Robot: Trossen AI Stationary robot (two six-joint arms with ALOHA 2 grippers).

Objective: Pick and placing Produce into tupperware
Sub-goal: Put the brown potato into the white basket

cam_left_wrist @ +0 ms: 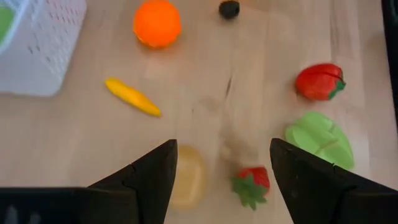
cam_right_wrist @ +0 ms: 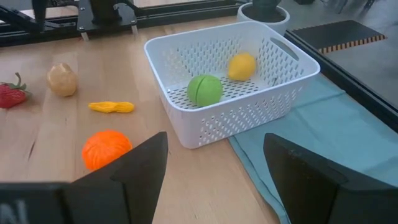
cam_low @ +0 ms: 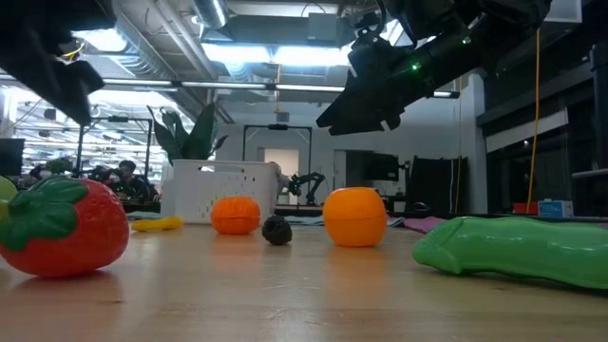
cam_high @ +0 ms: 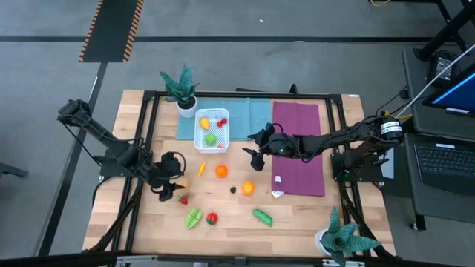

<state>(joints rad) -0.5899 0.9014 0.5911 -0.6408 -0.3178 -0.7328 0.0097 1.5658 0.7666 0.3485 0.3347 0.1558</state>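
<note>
A: What is between the left gripper [cam_left_wrist: 221, 180] fingers?
B: They are apart and hold nothing; a tan piece [cam_left_wrist: 188, 176] and strawberry [cam_left_wrist: 254, 185] lie between them.
A: The right gripper [cam_right_wrist: 214, 171]?
B: Partly open, empty; the tupperware [cam_right_wrist: 249, 112] sits just ahead.

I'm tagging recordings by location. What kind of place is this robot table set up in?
Probably a robotics lab or open workshop: a light wooden table on a black metal frame, a laptop workstation beside it, and ceiling strip lights with people seated at desks behind.
</note>
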